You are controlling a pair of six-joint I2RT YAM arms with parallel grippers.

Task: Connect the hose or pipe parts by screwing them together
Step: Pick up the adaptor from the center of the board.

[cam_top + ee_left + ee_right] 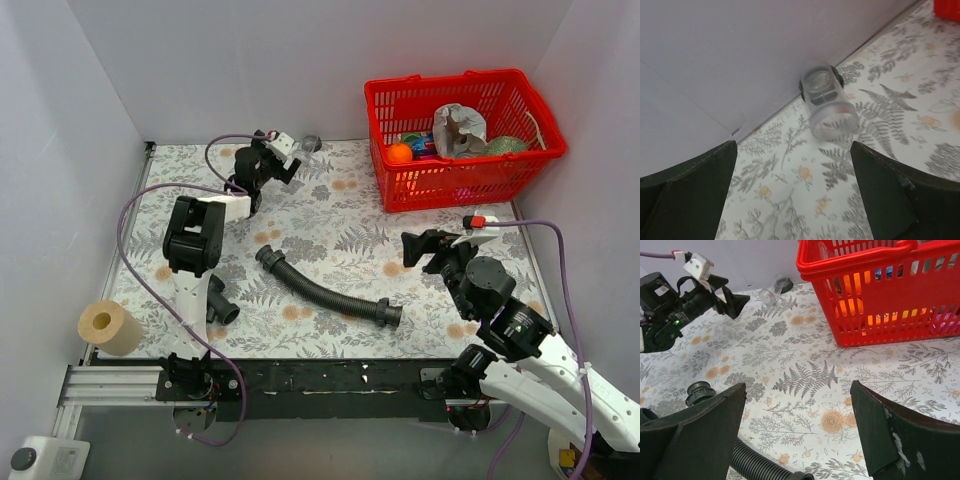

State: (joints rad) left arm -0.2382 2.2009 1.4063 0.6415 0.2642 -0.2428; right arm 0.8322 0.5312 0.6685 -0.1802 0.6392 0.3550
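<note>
- Hose (325, 290): black, ribbed, gently curved, with smooth collars; lies on the fern-print cloth (340, 215), left of and nearer than the red slatted basket (440, 185).
- Fitting (222, 305): smooth dark grey T with round mouths, further left of the basket, apart from the hose.
- Left gripper (795, 195): jaws spread, empty, facing a clear jar (827, 102) on its side.
- Right gripper (797, 430): jaws spread, empty, near the basket's front.

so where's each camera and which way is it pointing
top external: above and behind the bases, looking down on table, hose, red basket; left arm and right arm show
left wrist: behind the open left pincer it shows, facing the back wall and a clear jar
right wrist: behind the open right pincer it shows, facing the red basket
shared: both wrists see the clear jar
</note>
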